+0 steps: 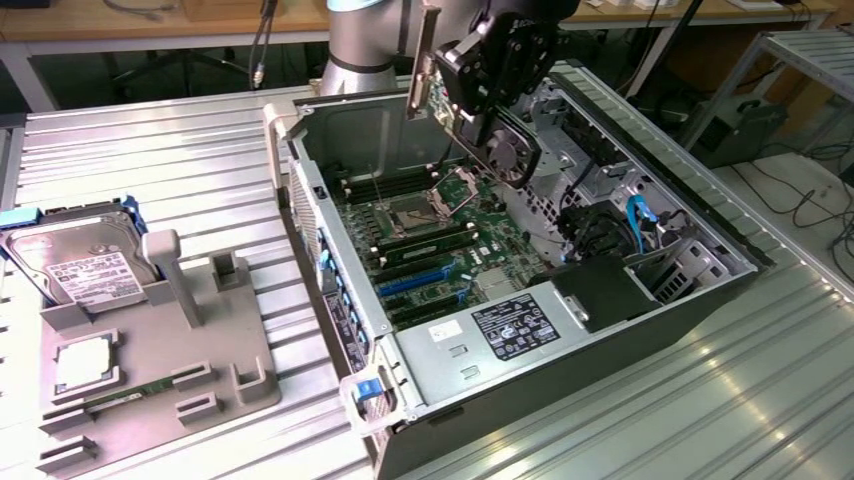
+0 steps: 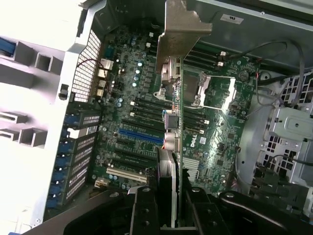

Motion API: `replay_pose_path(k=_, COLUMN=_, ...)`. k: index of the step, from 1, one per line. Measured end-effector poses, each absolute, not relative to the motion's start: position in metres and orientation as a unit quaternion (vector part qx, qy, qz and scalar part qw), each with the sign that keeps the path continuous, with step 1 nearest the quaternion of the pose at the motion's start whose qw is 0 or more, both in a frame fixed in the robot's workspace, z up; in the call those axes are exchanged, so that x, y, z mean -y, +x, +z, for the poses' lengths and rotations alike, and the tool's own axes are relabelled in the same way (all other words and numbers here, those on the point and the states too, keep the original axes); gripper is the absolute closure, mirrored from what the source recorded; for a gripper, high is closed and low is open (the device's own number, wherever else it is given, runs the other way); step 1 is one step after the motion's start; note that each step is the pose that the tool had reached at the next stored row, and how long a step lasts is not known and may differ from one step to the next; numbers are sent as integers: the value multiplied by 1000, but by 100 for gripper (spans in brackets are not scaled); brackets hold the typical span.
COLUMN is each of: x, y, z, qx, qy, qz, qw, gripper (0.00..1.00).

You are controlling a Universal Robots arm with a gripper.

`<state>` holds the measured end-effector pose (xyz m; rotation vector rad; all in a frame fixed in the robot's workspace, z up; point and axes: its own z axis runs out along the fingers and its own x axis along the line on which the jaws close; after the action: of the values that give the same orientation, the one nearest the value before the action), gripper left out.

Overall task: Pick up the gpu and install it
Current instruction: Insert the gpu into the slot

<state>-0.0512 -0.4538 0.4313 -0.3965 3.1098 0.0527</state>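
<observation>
The gpu (image 1: pixel 497 140) hangs tilted in the air over the open computer case (image 1: pixel 641 330), with its pale metal bracket (image 1: pixel 424 70) toward the exterior view's left. My gripper (image 1: pixel 487 85) is shut on the card from above. In the wrist view the gpu (image 2: pixel 177 122) shows edge-on, its bracket (image 2: pixel 182 29) at the far end. My gripper (image 2: pixel 171 200) clamps it between black fingers (image 2: pixel 145 210). Below lies the green motherboard (image 2: pixel 132 83) with a blue slot (image 2: pixel 142 136) just beside the card's edge. The card is well above the motherboard (image 1: pixel 427 235).
A grey holder tray (image 1: pixel 160 350) stands at the exterior view's left with a silver hard drive (image 1: pixel 80 265), a processor (image 1: pixel 83 365) and a memory stick (image 1: pixel 127 395). The power supply (image 1: pixel 494 335) and drive cage with cables (image 1: pixel 627 235) crowd the case's near end.
</observation>
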Motion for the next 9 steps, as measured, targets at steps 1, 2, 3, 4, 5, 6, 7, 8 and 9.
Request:
replay_pose_path(k=1, x=454, y=-51, z=431, qx=-991, qy=-130, qz=17, qw=3, gripper=73)
replay_pose_path(k=2, x=454, y=-51, z=431, qx=-991, qy=-133, qz=17, qw=3, gripper=73)
replay_pose_path(k=3, x=454, y=-51, z=431, qx=-990, qy=-137, qz=17, qw=3, gripper=73)
replay_pose_path(k=4, x=454, y=-51, z=431, qx=-988, qy=-152, qz=17, qw=3, gripper=73)
replay_pose_path(k=5, x=454, y=-51, z=431, qx=-987, qy=-162, qz=17, qw=3, gripper=73)
replay_pose_path(k=6, x=454, y=-51, z=431, qx=-984, qy=-180, qz=17, qw=2, gripper=73)
replay_pose_path(k=7, x=454, y=-51, z=431, qx=-976, qy=-216, qz=17, qw=2, gripper=73)
replay_pose_path(k=8, x=454, y=-51, z=431, qx=-970, qy=-241, qz=17, qw=1, gripper=73)
replay_pose_path(k=9, x=454, y=-51, z=431, qx=-964, qy=-265, qz=17, qw=1, gripper=73)
